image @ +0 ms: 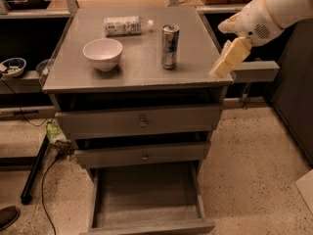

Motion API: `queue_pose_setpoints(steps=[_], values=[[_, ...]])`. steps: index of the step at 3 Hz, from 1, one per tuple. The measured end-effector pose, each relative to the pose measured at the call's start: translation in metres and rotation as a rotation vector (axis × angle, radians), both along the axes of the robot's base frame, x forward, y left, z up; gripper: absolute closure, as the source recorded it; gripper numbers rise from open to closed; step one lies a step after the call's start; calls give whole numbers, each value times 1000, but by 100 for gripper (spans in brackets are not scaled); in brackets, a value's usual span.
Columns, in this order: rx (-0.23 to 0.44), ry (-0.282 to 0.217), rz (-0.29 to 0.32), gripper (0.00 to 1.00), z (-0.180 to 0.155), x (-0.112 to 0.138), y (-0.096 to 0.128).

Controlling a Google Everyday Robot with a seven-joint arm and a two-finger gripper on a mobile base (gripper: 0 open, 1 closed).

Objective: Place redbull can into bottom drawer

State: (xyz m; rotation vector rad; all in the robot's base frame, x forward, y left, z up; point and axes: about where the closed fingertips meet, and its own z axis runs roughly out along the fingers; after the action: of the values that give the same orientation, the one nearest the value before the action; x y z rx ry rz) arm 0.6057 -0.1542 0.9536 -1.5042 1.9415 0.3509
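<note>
The redbull can (170, 46) stands upright on the grey cabinet top (142, 70), right of centre. The bottom drawer (146, 199) is pulled out, its flat grey floor bare. My gripper (226, 62) hangs from the white arm at the top right, over the cabinet's right front corner, to the right of the can and apart from it. It holds nothing that I can see.
A white bowl (102, 53) sits left of the can. A clear plastic bottle (124, 25) lies on its side at the back. Two upper drawers (142, 123) with brass knobs are partly out. A cable and stand base (34, 175) lie on the floor at left.
</note>
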Motion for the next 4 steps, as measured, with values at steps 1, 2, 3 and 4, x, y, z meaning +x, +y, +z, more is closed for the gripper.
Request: queue_pose_setpoints(steps=[1,2,3,4], values=[[32,1,13,0,-5,20,15],[73,5,55,0,-14,41,40],[108,6,91,0,-19,55,56],[158,7,180,0,-25,82,87]])
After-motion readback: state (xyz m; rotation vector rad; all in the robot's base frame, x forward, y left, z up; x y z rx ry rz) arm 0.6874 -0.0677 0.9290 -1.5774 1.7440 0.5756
